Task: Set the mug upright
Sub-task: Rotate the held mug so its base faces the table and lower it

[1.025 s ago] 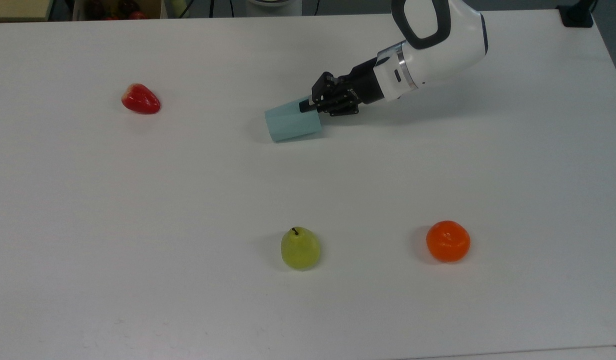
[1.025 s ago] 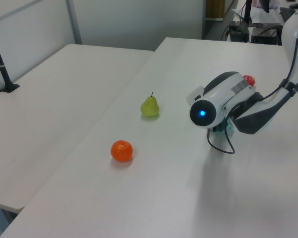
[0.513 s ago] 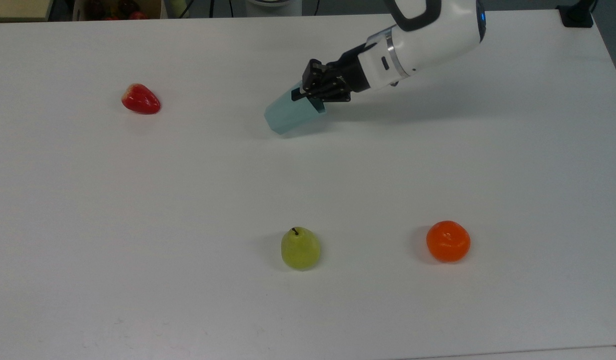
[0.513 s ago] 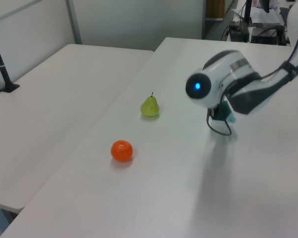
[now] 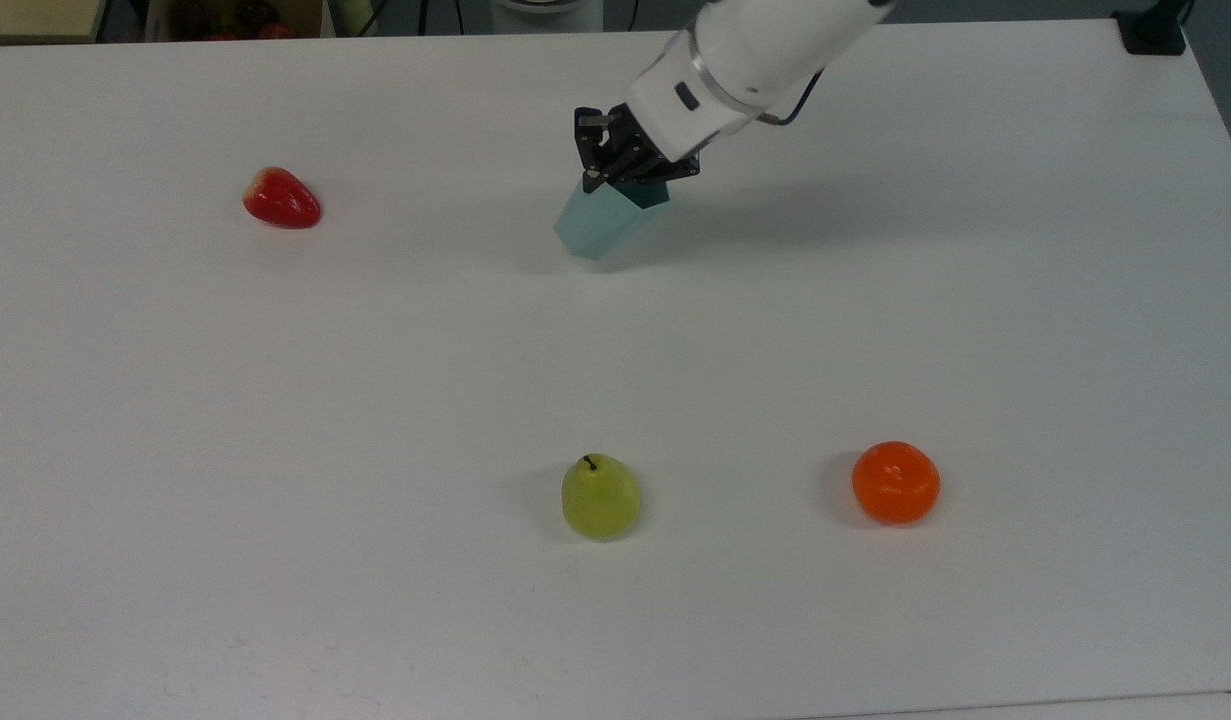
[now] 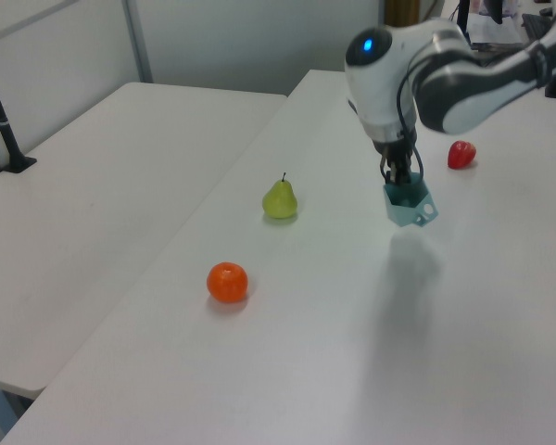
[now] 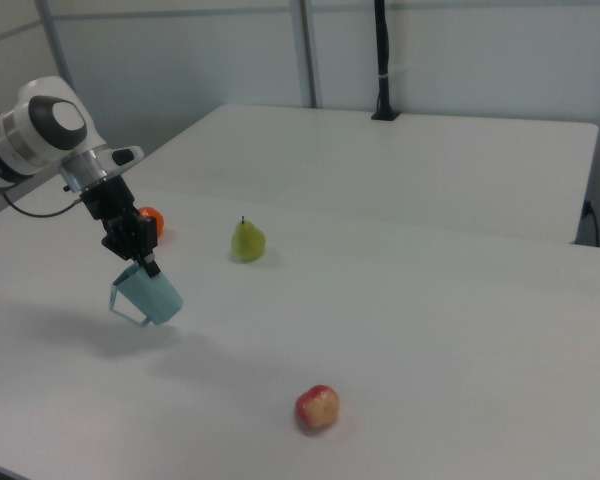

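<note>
Mug (image 5: 600, 222) is hanging from the black gripper (image 5: 625, 172), up off the white table (image 5: 375, 380). The right view is showing this best: the mug (image 7: 150, 295) is tilting in the air, with its little handle sticking out toward the right view's left, and there is a gap between it and the table (image 7: 430, 330) below. The top view is not showing that gap; there the pale blue cup is just looking like it is leaning under the arm. The left view is showing the six-sided rim and the darker inside of the mug (image 6: 410, 204), and a soft shadow on the table (image 6: 306, 352) under it.

The gripper (image 6: 400, 176) is pinching the rim of the mug, with its fingers squeezed in close on the wall. In the right view the gripper (image 7: 138, 248) is pointing down and the mug is dangling from it.

A green pear (image 5: 600, 497) and an orange (image 5: 896, 483) are sitting well apart from the mug, near the top view's bottom. A red fruit (image 5: 281, 198) is lying toward the top view's left.
</note>
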You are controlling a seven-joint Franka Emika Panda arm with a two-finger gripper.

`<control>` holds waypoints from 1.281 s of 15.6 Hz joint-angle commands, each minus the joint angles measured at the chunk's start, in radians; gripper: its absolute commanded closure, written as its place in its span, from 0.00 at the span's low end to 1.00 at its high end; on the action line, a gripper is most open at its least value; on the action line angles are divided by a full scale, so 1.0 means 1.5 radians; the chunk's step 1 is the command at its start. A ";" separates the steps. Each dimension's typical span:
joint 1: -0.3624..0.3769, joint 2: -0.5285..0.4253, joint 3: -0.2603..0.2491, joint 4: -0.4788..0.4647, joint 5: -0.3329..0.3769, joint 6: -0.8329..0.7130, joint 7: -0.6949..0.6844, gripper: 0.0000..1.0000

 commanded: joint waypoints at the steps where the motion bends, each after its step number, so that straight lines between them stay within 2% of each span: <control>1: -0.040 -0.017 -0.003 -0.024 0.122 0.127 -0.068 1.00; 5: -0.051 0.018 -0.003 -0.052 0.198 0.231 -0.209 1.00; 9: -0.071 0.045 -0.003 -0.047 0.280 0.231 -0.381 1.00; 10: -0.075 0.045 -0.004 -0.047 0.294 0.228 -0.402 1.00; 13: -0.074 0.046 -0.005 -0.045 0.296 0.227 -0.400 1.00; 14: -0.072 0.046 -0.005 -0.045 0.296 0.225 -0.399 0.93; 16: -0.072 0.045 -0.005 -0.044 0.296 0.215 -0.398 0.54; 17: -0.072 0.045 -0.006 -0.037 0.296 0.204 -0.394 0.38; 20: -0.072 0.043 -0.006 -0.015 0.294 0.170 -0.373 0.04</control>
